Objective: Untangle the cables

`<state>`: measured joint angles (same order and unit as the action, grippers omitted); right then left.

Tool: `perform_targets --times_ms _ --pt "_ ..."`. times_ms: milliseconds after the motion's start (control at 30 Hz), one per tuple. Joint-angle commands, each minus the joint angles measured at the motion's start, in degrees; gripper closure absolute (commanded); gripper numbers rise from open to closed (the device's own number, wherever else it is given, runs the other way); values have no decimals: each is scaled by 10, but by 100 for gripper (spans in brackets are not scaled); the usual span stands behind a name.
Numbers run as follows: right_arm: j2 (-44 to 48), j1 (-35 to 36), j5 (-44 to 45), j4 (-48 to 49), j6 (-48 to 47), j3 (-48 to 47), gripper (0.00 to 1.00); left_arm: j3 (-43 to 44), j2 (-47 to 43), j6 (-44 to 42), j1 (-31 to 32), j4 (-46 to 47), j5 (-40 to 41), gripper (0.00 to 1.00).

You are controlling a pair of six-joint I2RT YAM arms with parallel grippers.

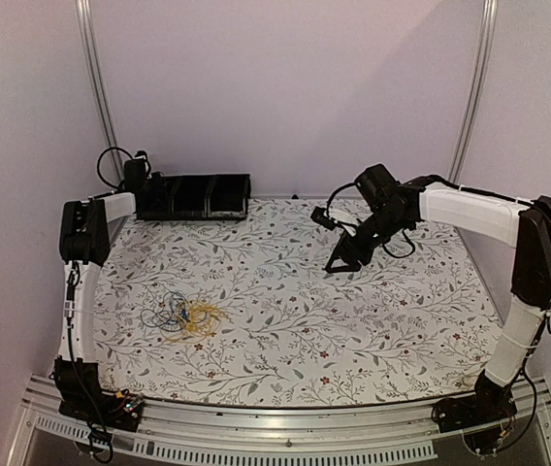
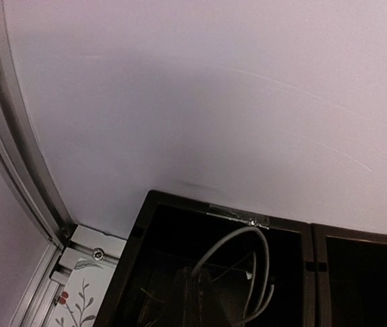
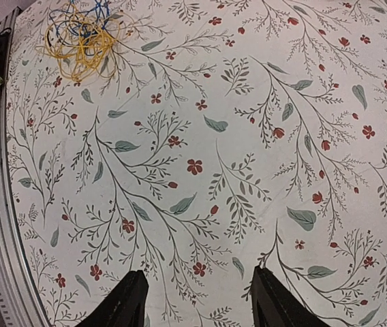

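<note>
The cables [image 1: 183, 317] lie tangled on the counter [image 1: 353, 330], well in front of the black bins [image 1: 203, 197]. They look light and floppy, so we would pinch one yellow loop. Our right gripper [image 3: 197, 300] holds nothing, jaws apart. Our left gripper [image 1: 145, 189], at the bins, is closed tight.

The cables [image 1: 183, 316] lie front-left on the table [image 1: 353, 330].

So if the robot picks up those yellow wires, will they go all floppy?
Probably floppy: the yellow wires are thin and lie in loose loops. They likely weigh little. The blue wire looks tangled with them, so it may lift too.
</note>
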<state>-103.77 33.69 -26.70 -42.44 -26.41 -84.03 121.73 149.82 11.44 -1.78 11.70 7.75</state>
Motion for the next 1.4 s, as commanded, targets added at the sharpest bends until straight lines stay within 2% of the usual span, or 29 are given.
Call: perform_targets --times_ms 0,300,567,633,733,800,967,1100,1200,1367 --pt "31 -1 6 3 -6 5 44 5 2 20 6 -30 14 100" --pt "43 -1 1 7 -6 11 44 57 25 79 5 -146 -19 100" --pt "61 -1 -2 13 -5 28 44 50 -9 65 16 -164 -6 100" --pt "66 -1 -3 14 -4 31 44 46 -34 64 16 -170 0 91" --pt "71 -1 -5 14 -5 31 44 25 -79 64 22 -185 14 64" --pt "74 -1 -6 13 -8 29 44 -5 -120 60 35 -199 33 53" --pt "80 -3 2 14 -29 15 43 -141 -253 62 60 -230 91 40" --pt "74 -6 0 11 -35 -14 43 -253 -369 81 78 -263 93 38" --pt "65 -7 -10 15 -34 -32 43 -350 -463 77 107 -262 57 38" --pt "50 -7 -35 17 -27 -55 43 -461 -594 87 170 -328 -12 41"
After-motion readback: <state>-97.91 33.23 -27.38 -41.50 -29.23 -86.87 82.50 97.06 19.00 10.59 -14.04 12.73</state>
